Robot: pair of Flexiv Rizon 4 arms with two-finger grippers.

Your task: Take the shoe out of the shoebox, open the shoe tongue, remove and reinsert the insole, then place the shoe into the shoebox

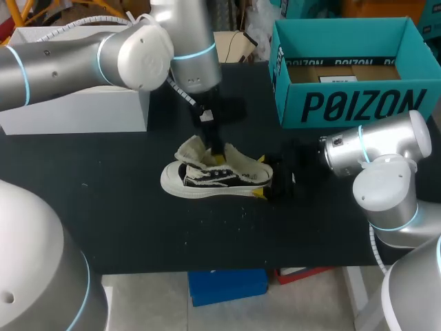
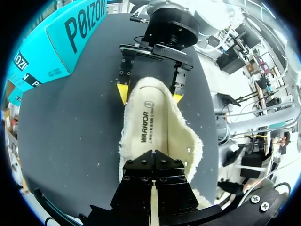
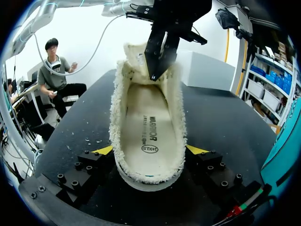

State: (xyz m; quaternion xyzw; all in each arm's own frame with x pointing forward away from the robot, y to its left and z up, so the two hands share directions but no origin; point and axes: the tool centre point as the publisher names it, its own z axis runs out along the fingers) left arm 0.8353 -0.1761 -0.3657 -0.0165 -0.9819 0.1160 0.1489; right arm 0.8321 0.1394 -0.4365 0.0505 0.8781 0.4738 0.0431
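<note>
The black-and-white shoe (image 1: 207,179) lies on its sole mid-table, its fleece lining spread open and its toe pointing left. Its cream insole (image 2: 150,122) (image 3: 146,127) lies flat inside. The tongue (image 3: 134,54) stands raised at the front. My left gripper (image 1: 216,148) (image 2: 154,157) (image 3: 154,75) points down into the shoe's front beside the tongue, shut. Whether it pinches anything there is hidden. My right gripper (image 1: 260,176) (image 2: 149,94) (image 3: 149,150) straddles the heel, a yellow tip against each side of it. The teal shoebox (image 1: 344,103) (image 2: 61,42) stands open at the back right.
A white box (image 1: 76,110) sits at the back left under my left arm. Small white fleece crumbs dot the black table (image 1: 138,227) in front of the shoe. Bare tabletop lies in front and to the left of the shoe.
</note>
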